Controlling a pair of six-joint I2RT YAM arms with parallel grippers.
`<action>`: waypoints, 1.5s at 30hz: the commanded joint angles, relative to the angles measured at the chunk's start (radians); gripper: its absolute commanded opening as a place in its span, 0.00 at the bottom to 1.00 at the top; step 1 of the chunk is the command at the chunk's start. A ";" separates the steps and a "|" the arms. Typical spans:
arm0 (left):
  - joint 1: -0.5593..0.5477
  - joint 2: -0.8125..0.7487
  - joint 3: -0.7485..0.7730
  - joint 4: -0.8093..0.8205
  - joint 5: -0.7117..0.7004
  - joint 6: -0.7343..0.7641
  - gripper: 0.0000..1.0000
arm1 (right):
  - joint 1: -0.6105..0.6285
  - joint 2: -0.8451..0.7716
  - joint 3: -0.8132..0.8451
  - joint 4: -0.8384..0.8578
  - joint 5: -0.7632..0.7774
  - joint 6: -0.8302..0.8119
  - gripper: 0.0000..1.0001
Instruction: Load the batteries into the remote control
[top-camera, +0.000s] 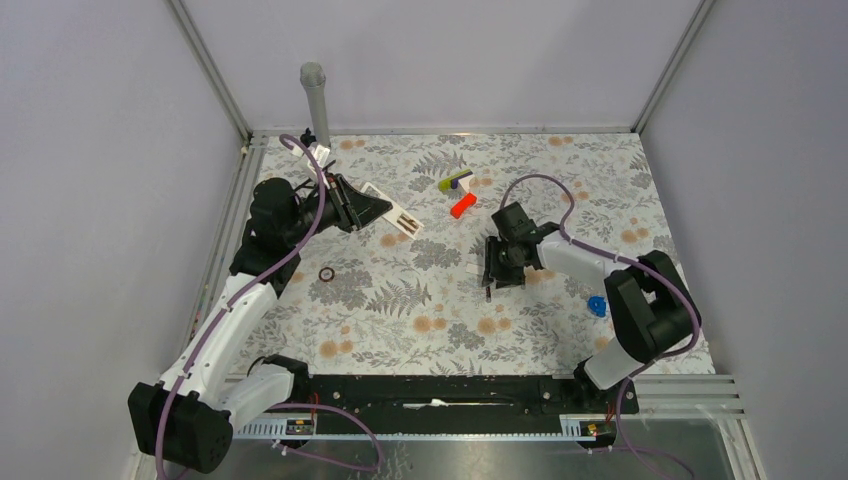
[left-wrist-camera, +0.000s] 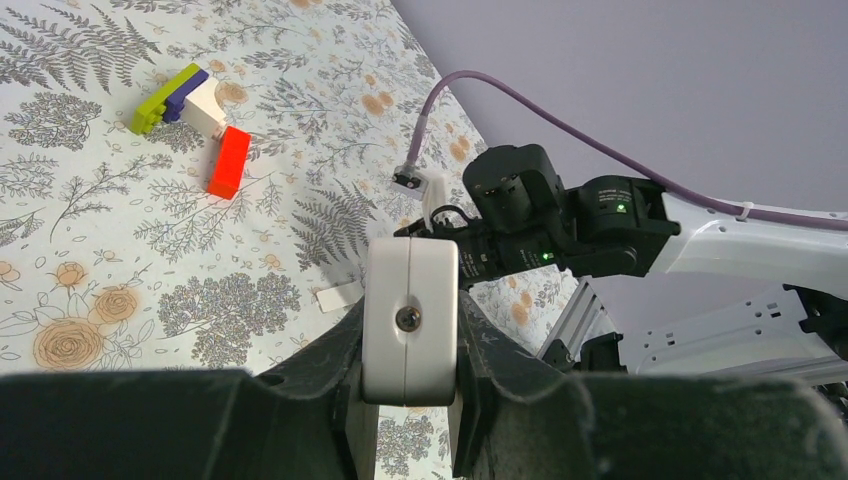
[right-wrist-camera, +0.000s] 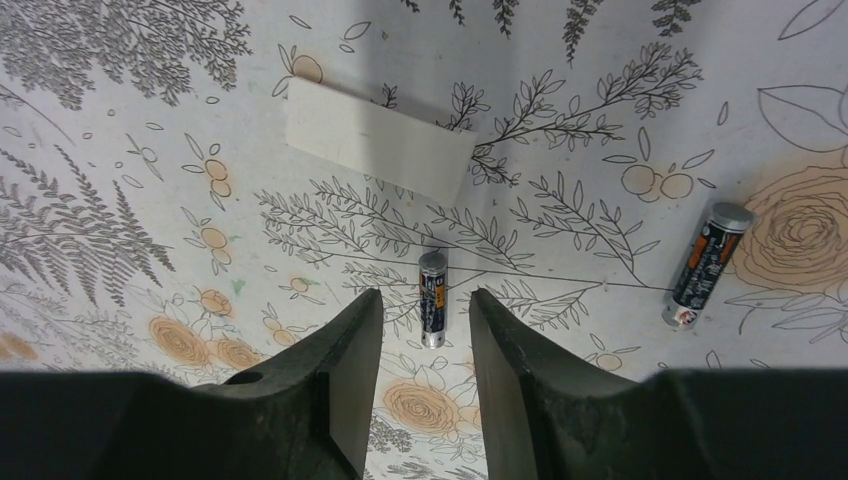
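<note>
One battery (right-wrist-camera: 432, 298) lies flat on the floral mat (right-wrist-camera: 600, 120), directly between the parted, empty jaws of the right gripper (right-wrist-camera: 424, 305), with its long axis parallel to the fingers. The second battery (right-wrist-camera: 706, 262) lies well apart to one side. The remote control (left-wrist-camera: 410, 318) is clamped in the left gripper (left-wrist-camera: 410, 345); the right arm is judged nearer for pickup.

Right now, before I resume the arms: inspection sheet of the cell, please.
Surface: floral-print mat, flat, nothing spilled.
Job's things: remote control held at back left; batteries both lying loose on the mat, the second one apart from the first.
Clutter: white flat piece, red block, green-purple-white block, dark ring, blue piece.
Grippers: left end effector shut on the remote control's end; right end effector open, straddling one battery.
Cables: purple cable looping along each arm.
Surroundings: plain walls, metal frame rails, grey post at back left.
</note>
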 joint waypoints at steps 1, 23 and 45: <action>0.004 0.002 0.052 0.046 -0.013 0.012 0.00 | 0.022 0.042 0.037 0.004 -0.012 0.002 0.44; 0.004 -0.012 0.040 0.035 -0.016 0.025 0.00 | 0.156 0.215 0.197 -0.283 0.263 -0.002 0.27; -0.046 0.121 0.088 -0.002 0.154 0.012 0.00 | 0.164 -0.169 0.383 -0.158 0.203 -0.176 0.00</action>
